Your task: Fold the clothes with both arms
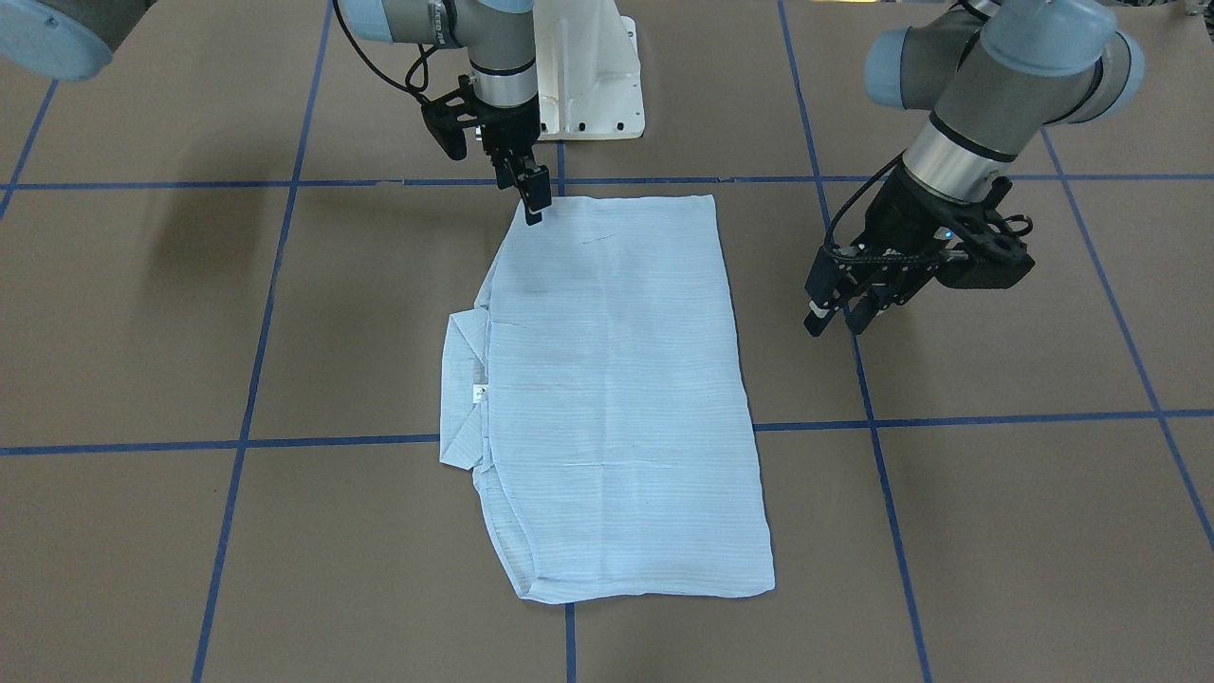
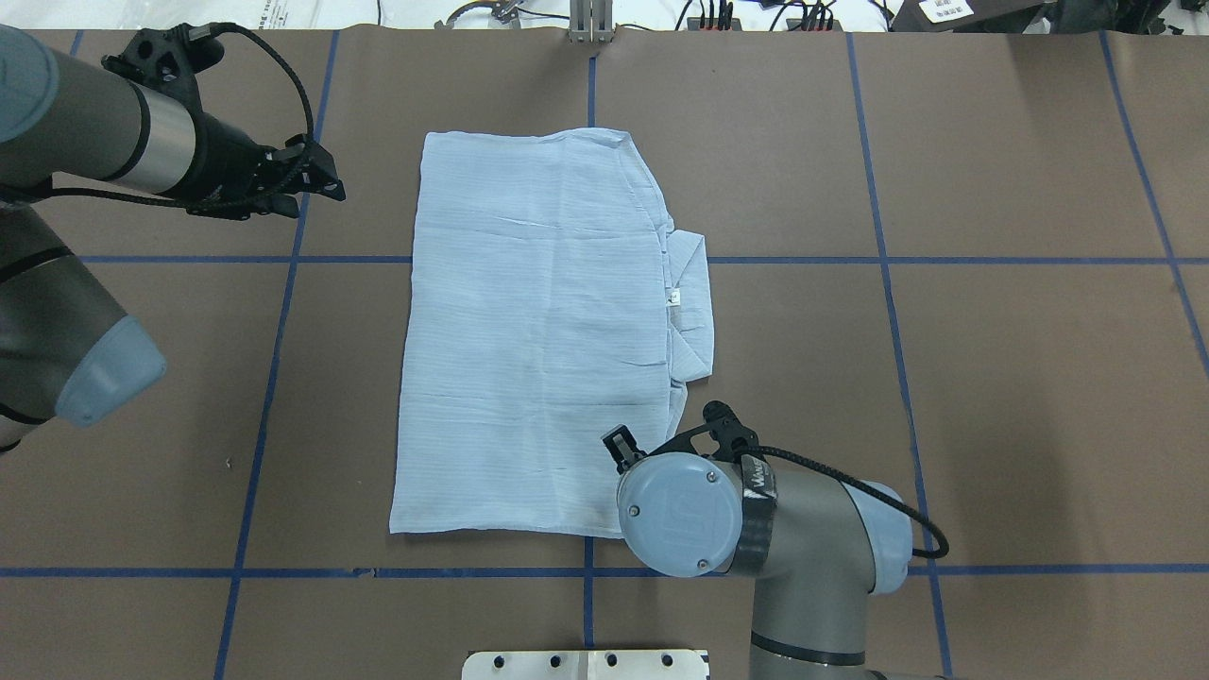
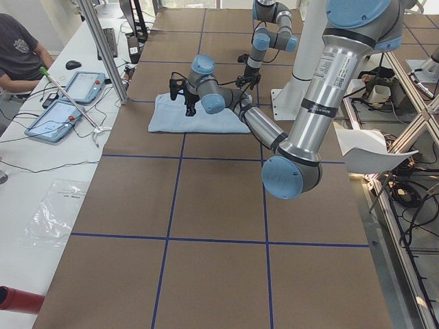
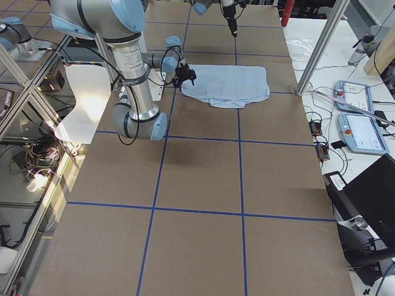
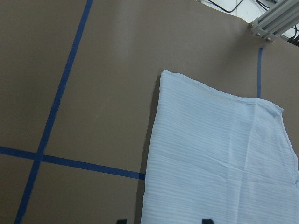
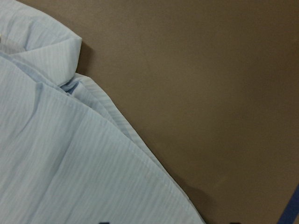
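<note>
Obs: right fingers point(image 1: 534, 199) look spread in the wrist view, empty, poised over a corner of the shirt point(image 1: 616, 398). Left fingers point(image 1: 865, 308) parted, empty, just off its opposite long edge. Shirt lies flat on the surface point(image 1: 996, 493) between them, already a rectangle, collar point(image 1: 465, 389) protruding. Judgement: sleeves tucked; crosswise folds remain.

brown table point(image 1: 996, 531) gridded with blue tape point(image 1: 332, 441), white bench point(image 3: 27, 192) alongside.
</note>
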Controlling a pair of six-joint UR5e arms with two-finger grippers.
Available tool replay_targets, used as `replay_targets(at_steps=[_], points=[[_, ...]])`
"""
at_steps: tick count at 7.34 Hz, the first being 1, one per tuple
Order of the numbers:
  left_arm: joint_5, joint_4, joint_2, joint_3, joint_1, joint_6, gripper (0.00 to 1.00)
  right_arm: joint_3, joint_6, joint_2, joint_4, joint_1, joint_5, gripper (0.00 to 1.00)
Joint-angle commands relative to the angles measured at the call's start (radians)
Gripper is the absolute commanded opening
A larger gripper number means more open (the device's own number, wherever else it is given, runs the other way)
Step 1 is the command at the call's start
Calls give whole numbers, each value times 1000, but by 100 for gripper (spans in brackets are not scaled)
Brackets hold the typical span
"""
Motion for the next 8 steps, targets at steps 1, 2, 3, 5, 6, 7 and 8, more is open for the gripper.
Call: replay_targets(at_steps=[1, 2, 3, 5, 6, 7, 8], points=[[22, -1, -1, 1, 1, 2, 62, -9, 42, -2, 0, -8, -9, 88], [22, -1, -1, 1, 3, 1, 62, -12, 42, 1, 0, -8, -6, 88], [22, -1, -3, -1, 3, -1, 62, -13, 42, 5, 0, -13, -4, 89], [24, 1, -1, -1, 3, -1, 62, -40, 42, 5, 2, -30, -3, 89], [24, 1, -1, -1, 3, -1, 62, -45, 42, 16, 0, -30, -3, 89], [24, -1, 0, -1, 3, -1, 62, -51, 42, 18, 0, -31, -3, 89], [30, -1, -1, -2, 1, -1, 62, -55, 42, 19, 0, -36, -1, 89]])
